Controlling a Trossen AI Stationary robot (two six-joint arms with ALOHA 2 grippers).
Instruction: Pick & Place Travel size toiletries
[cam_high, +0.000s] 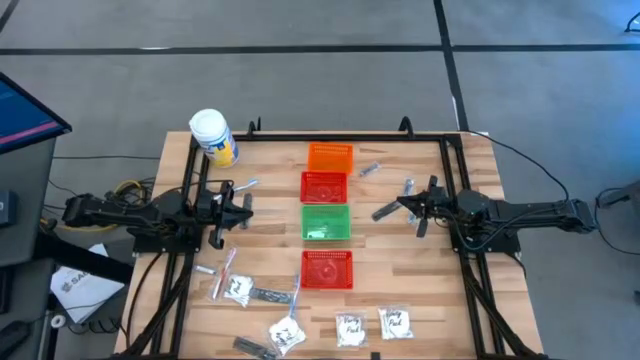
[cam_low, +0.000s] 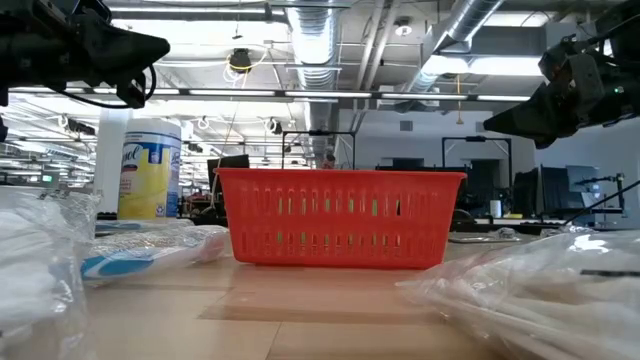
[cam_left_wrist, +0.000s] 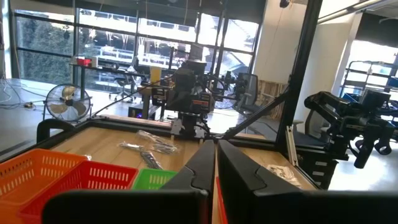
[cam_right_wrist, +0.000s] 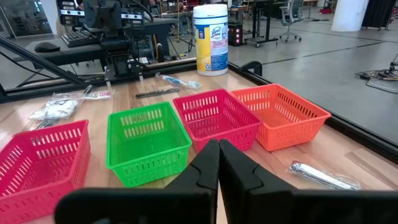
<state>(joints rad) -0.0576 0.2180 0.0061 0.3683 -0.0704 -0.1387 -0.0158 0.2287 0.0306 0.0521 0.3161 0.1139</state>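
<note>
- Wooden tabletop (cam_high: 420, 260), slatted, framed by black rails.
- Four mesh baskets in a centre row: orange (cam_high: 330, 157), red (cam_high: 324, 186), green (cam_high: 326, 221), red (cam_high: 327, 268).
- White jar (cam_high: 212, 135) with yellow label at far left corner.
- Left claw (cam_high: 243, 208) pressed together, empty, raised left of the baskets.
- Right claw (cam_high: 403, 199) pressed together, empty, right of the green basket.
- Clear sachets (cam_high: 350, 328) along the near edge; silvery tube (cam_right_wrist: 322, 177) beside the orange basket.
</note>
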